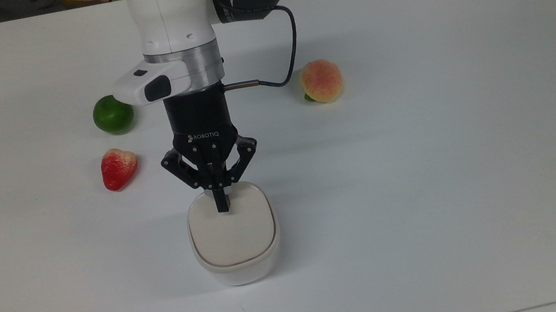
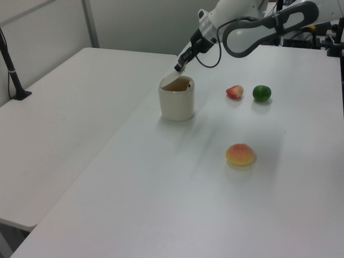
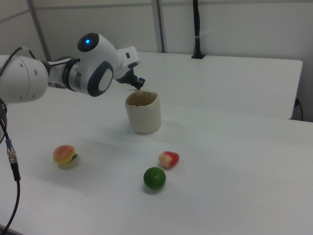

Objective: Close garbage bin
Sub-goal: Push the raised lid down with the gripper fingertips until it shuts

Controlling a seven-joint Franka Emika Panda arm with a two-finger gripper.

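The garbage bin (image 1: 235,235) stood a little toward the near edge of the worktop (image 1: 450,151) in the top view, about midway between its side edges. The end effector (image 1: 222,205) was clenched, its closed fingers reaching down onto the far edge of the beige lid (image 1: 232,231). In the top view the lid looked nearly flat over the bin's mouth; in the left view it was tilted, its raised end under the end effector (image 2: 178,67) and a gap open below it above the rim.

By my judgement the closing step was under way and unfinished. The next move called for a gentle push down along the lid's arc until it seated flush, without shoving the light bin sideways.

Room was ample: the strawberry (image 1: 118,168), the lime (image 1: 113,114) and the peach (image 1: 321,80) lay well apart from the bin, toward the far edge, and the worktop around the bin was bare, with every edge distant.
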